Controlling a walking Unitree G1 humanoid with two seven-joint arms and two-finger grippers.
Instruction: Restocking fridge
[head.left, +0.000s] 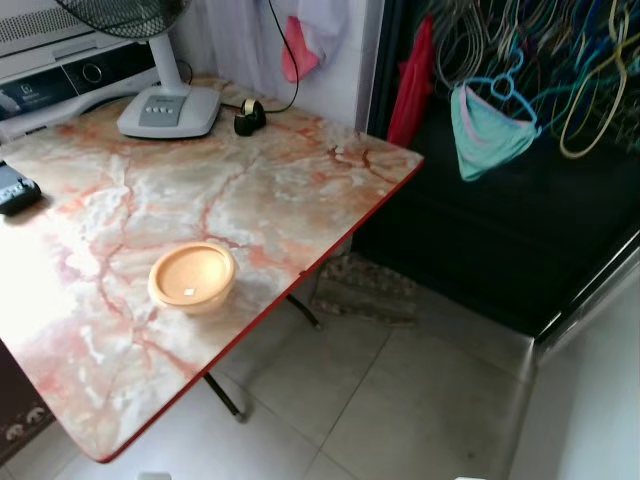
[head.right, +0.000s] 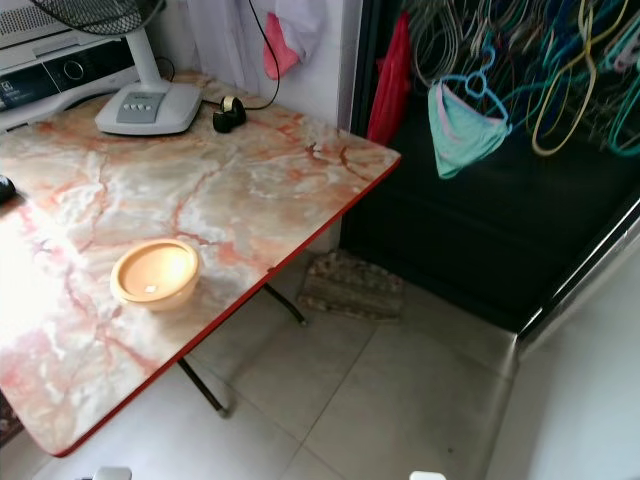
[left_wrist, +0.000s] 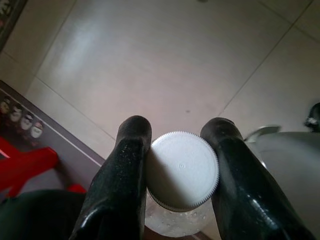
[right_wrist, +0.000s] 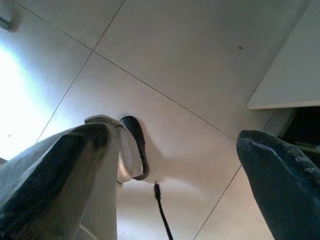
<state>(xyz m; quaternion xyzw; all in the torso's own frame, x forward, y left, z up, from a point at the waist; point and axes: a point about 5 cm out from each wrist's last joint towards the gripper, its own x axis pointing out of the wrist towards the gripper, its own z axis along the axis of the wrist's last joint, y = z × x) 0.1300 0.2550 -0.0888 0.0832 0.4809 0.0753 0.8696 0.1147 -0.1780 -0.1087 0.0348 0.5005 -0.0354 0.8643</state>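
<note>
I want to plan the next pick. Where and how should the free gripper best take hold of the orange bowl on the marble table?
Probably the rim of the orange bowl, on the side facing the table's red edge. It sits upright and open near that edge, so the empty right gripper could come down from above, one finger inside the thin wall and one outside. The left gripper is shut on a white-capped bottle.

Open floor to the right of the table, clutter along its far edge

The marble-patterned table (head.left: 250, 190) has a broad bare middle; an orange bowl (head.left: 192, 277) sits near its red front edge, while a fan base (head.left: 168, 110) and a tape dispenser (head.left: 249, 117) crowd the far side by the wall. Beside the table the tiled floor (head.left: 400, 400) lies open, except for a small mat (head.left: 365, 288) near the table leg (head.left: 225, 393). Hangers (head.left: 560, 70) and a hanging garment (head.left: 487, 135) fill the dark opening beyond.
</note>
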